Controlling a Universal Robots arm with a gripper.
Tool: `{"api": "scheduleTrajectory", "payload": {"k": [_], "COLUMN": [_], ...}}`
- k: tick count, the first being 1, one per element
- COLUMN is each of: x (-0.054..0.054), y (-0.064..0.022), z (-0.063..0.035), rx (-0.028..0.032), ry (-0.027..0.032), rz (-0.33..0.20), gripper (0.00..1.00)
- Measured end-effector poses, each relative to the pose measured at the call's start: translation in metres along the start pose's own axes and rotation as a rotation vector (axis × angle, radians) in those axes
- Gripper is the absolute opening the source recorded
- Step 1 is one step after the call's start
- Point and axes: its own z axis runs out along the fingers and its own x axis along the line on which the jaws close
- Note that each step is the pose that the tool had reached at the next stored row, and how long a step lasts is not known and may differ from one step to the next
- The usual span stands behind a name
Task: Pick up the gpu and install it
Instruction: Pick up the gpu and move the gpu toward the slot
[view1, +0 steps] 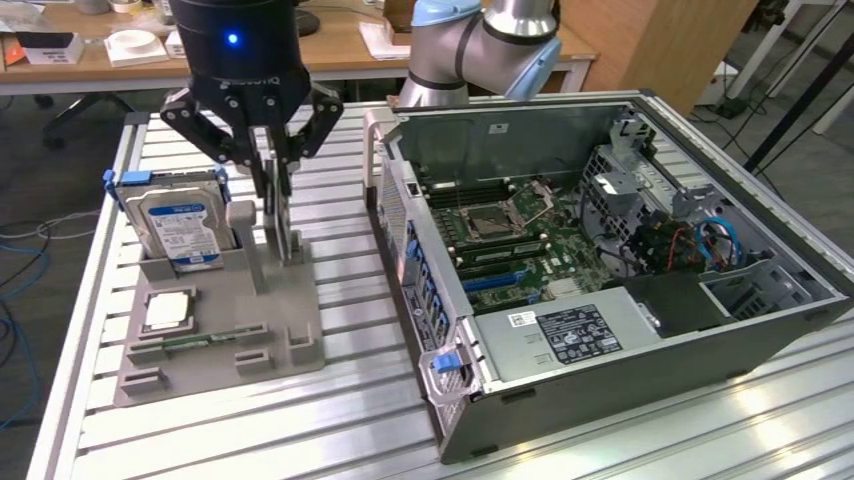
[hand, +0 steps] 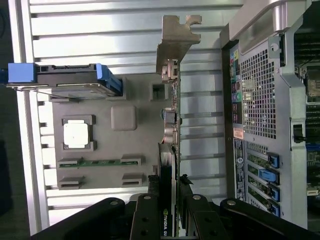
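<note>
Clearly the pick-up step is in hand. The gripper (hand: 169, 192) has its fingers (hand: 149, 210) partly closed, one on each flat face of the gpu (hand: 168, 160), pinching the card at its upper edge. The card stands on edge, and in the exterior view it hangs in the air above the grey holder (hand: 135, 155), clear of its slot. Its silver end bracket (hand: 176, 40) sticks out beyond the holder's edge. On the same holder, just beside the card, stands the hard drive (hand: 70, 80) with blue rails, and the square processor (hand: 76, 135) lies flat in its pocket. Further off, on the exterior view's right, the open computer case (view1: 641, 385) lies on its side on the slatted table (view1: 200, 430), with the blue expansion slots (view1: 501, 280) exposed. By my judgement, the card is next to be carried to the case, without brushing the drive.
</note>
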Motion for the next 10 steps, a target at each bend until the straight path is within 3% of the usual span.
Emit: {"api": "scheduleTrajectory", "payload": {"k": [10], "x": [0.0], "y": [0.0004], "z": [-0.0149], "rx": [0.0], "ry": [0.0], "rz": [0.0], "gripper": [0.26]}}
